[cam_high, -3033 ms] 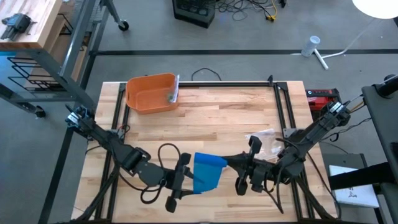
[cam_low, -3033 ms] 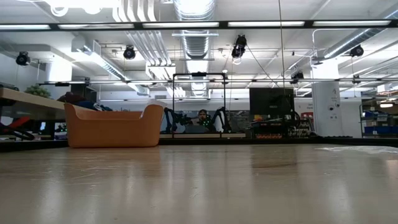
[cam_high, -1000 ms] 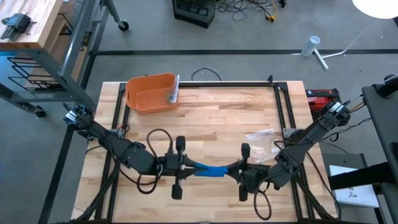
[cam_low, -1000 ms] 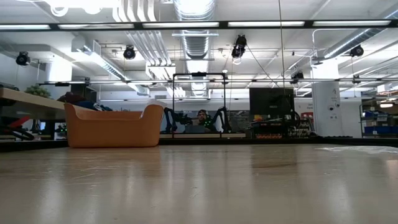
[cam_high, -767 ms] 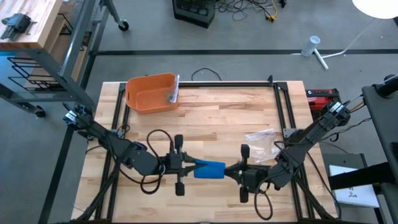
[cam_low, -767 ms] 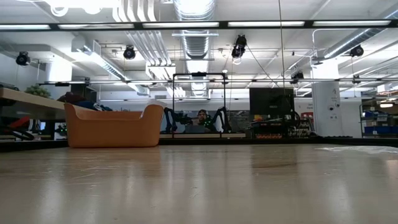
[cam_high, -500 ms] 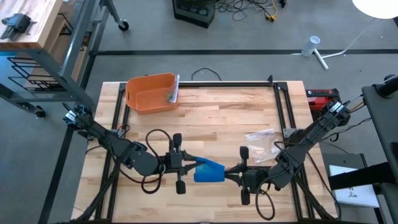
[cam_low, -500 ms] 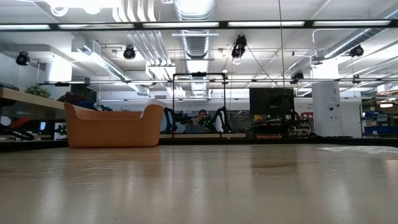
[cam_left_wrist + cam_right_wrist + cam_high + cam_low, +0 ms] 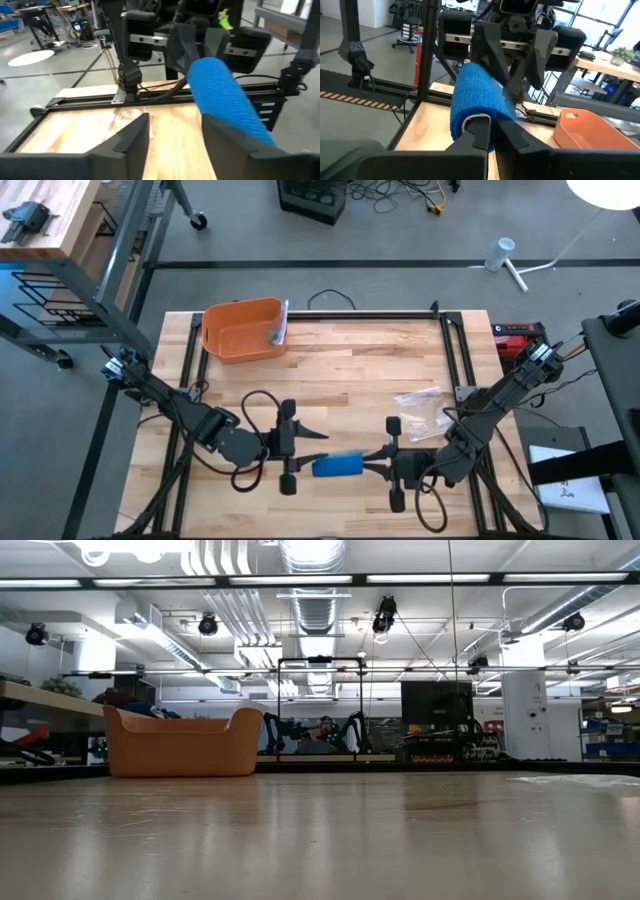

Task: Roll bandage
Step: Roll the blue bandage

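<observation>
The bandage (image 9: 337,466) is a blue roll, held level above the table near its front edge. My right gripper (image 9: 372,468) is shut on its right end; in the right wrist view the roll (image 9: 472,95) runs away from my fingers toward the other arm. My left gripper (image 9: 312,450) stands open just left of the roll. In the left wrist view the roll (image 9: 225,97) lies off to one side of the gap, beside one finger (image 9: 235,145), with nothing between the fingers. The low view shows neither gripper nor the bandage. My left gripper: I cannot tell whether its near-side finger touches the roll's free end (image 9: 318,468). My right gripper pinches the roll's right end (image 9: 475,120) between its two fingers. It comes level from the table's right side, fingers lying along the roll. The roll sticks out level toward the left gripper, clear of the table.
An orange bin (image 9: 243,330) stands at the far left of the table and also shows in the low view as the orange bin (image 9: 182,743). A clear plastic wrapper (image 9: 425,405) lies right of centre. Black frame rails (image 9: 452,350) border the table.
A second ago the bandage stretched as a thin blue strip between both shut grippers. My left gripper has opened, let go and tipped slightly down. My right gripper has rolled about its own line; the bandage now shows as a compact roll held only at its right end.
</observation>
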